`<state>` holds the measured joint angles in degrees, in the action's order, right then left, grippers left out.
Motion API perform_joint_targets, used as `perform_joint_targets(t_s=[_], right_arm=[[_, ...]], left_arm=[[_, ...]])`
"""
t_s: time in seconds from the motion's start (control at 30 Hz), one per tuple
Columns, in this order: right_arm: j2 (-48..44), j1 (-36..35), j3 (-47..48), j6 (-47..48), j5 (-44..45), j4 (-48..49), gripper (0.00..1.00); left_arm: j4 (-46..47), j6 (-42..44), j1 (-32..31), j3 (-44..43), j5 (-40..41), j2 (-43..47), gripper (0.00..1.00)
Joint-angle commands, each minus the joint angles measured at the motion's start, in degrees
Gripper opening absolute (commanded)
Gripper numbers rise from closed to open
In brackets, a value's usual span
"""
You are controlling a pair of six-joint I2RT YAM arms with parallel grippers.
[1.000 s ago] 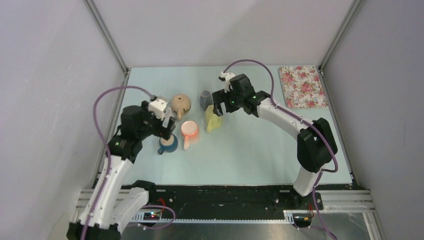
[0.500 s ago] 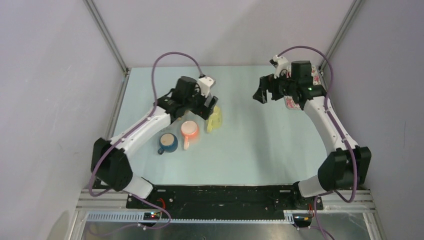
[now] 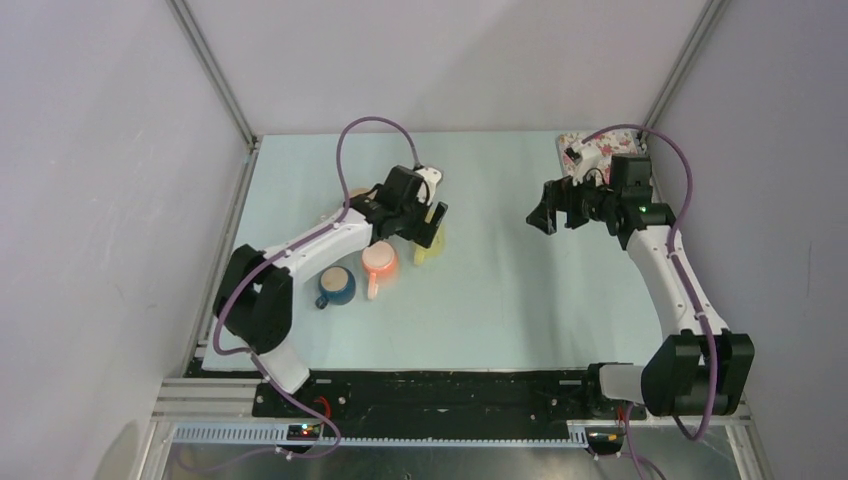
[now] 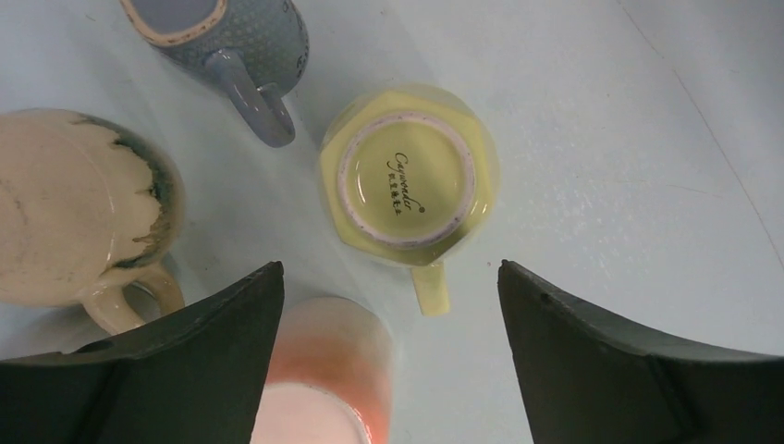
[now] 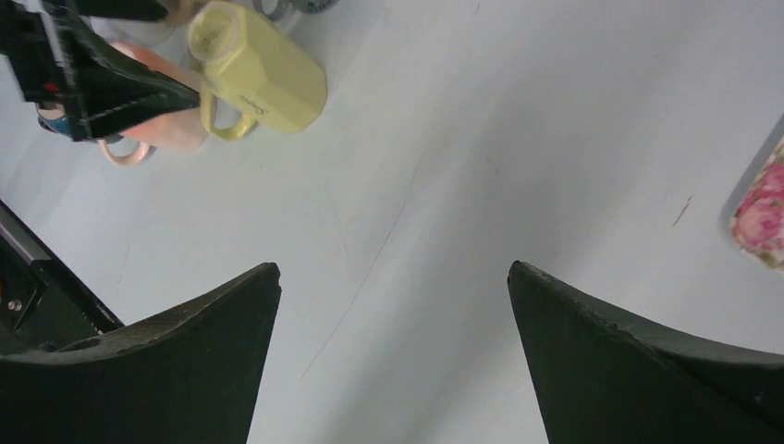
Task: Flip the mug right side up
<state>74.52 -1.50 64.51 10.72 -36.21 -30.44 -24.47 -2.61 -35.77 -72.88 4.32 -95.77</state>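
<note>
A yellow mug (image 4: 407, 180) stands upside down on the pale table, base up, with its handle pointing toward the camera in the left wrist view. It also shows in the top view (image 3: 431, 247) and the right wrist view (image 5: 261, 70). My left gripper (image 4: 388, 270) is open and empty above it, one finger to each side and clear of the mug; in the top view the left gripper (image 3: 424, 224) partly covers the mug. My right gripper (image 3: 544, 215) is open and empty, off to the right over bare table (image 5: 393, 270).
Close round the yellow mug are an orange mug (image 4: 324, 370), a cream mug (image 4: 79, 213) and a blue-grey mug (image 4: 231, 37). A dark blue mug (image 3: 336, 286) stands left of the orange mug (image 3: 380, 262). A floral mat (image 3: 597, 150) lies at the back right.
My right arm has left the yellow mug and drawn back to the right. My left arm has swung from the dark blue mug to above the yellow mug.
</note>
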Motion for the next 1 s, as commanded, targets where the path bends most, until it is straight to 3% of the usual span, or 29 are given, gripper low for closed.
perform_joint_targets(t_s=[0.0,0.27,0.73,0.83,0.9,0.97], right_arm=[[-3.45,0.59,-0.89,1.22,-2.70,4.34,1.00],[-3.70,2.66,-2.29,0.90,-4.10,5.80,0.99],[-3.66,4.11,-3.40,0.33,-6.28,6.66,0.99],[-3.61,4.18,-3.46,0.26,-6.41,6.65,0.99],[-3.53,4.22,-3.49,0.15,-6.46,6.74,0.99],[-3.51,4.30,-3.43,0.05,-6.65,6.76,0.99]], left_arm=[[1.87,-3.42,-0.44,-1.24,1.28,-2.69,0.86],[1.80,-3.58,-0.48,-1.95,1.90,-5.32,0.68],[1.43,-2.96,-1.05,-1.80,2.87,-8.14,0.62],[1.37,-2.93,-1.07,-2.05,3.08,-8.28,0.57],[1.32,-2.81,-1.12,-2.38,3.16,-8.45,0.45],[1.25,-2.65,-1.07,-2.65,3.26,-8.59,0.09]])
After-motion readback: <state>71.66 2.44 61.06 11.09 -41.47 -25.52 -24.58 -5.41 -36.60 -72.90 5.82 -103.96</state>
